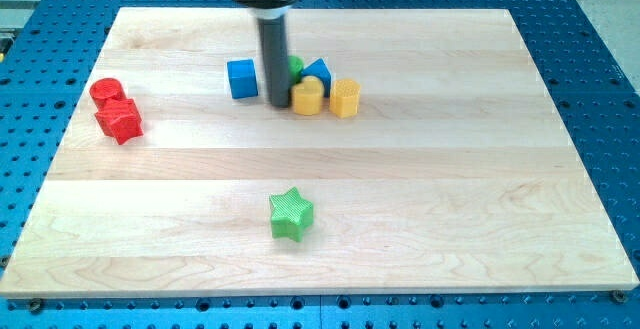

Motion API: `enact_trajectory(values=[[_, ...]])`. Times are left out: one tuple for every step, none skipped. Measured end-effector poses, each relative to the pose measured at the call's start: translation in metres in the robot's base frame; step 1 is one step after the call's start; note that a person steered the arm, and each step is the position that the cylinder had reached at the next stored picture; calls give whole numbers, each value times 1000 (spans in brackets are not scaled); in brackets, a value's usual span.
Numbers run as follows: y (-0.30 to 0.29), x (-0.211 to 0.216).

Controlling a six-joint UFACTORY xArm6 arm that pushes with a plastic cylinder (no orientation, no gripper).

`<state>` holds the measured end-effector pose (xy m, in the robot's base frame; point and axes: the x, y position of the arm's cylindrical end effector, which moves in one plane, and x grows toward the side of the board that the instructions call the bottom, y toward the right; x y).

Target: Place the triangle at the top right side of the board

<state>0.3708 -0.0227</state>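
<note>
- At the view's left, two red blocks touch: a red cylinder (106, 92) and a red star-like block (120, 121).
- A blue cube (242, 78) sits left of my tip (277, 102).
- My tip, a bare rod holding nothing, touches a yellow block (308, 97); the blue triangle (317, 71) lies just right and behind, a green block (295, 66) beside it.
- A second yellow block (345, 98) rightmost; one green star (291, 214) below.

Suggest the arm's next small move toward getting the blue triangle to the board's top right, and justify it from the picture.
Probably slide my tip up and rightward into the blue triangular block: the tip sits at its lower left, beside the yellow rounded block, and the wooden board lies open toward the view's top right.
</note>
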Motion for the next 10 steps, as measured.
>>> enact_trajectory(values=[[45,-20],[50,-52],[34,-85],[101,-86],[104,-58],[137,-54],[161,-108],[163,-129],[153,-159],[100,-179]])
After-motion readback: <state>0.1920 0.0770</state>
